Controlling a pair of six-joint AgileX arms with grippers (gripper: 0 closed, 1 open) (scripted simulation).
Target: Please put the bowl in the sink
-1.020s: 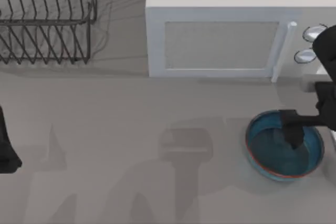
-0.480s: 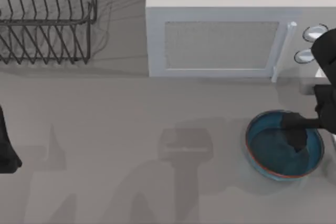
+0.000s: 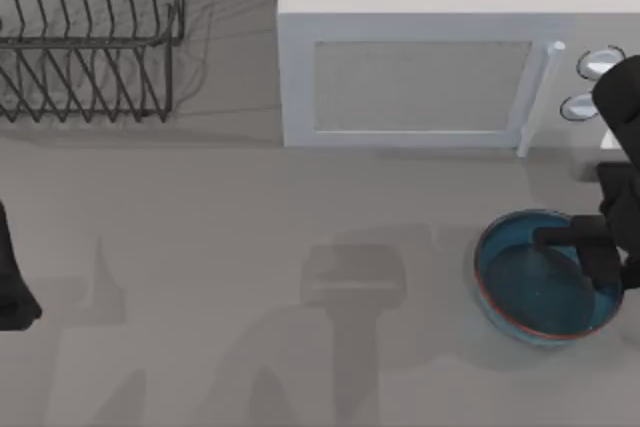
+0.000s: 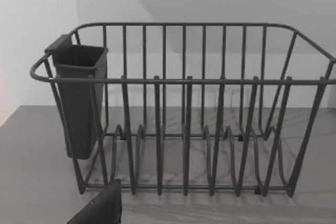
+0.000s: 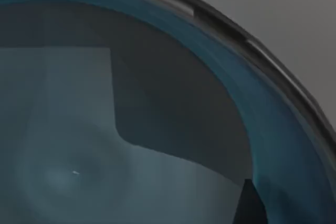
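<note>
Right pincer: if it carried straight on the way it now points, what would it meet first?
Probably the inner wall of the round, glossy blue bowl near its right rim; the right pincer hangs low over it, though how low is unclear.

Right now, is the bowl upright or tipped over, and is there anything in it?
Upright and empty: the bowl sits open side up on the table, its blue inside bare apart from the right gripper at its rim.
</note>
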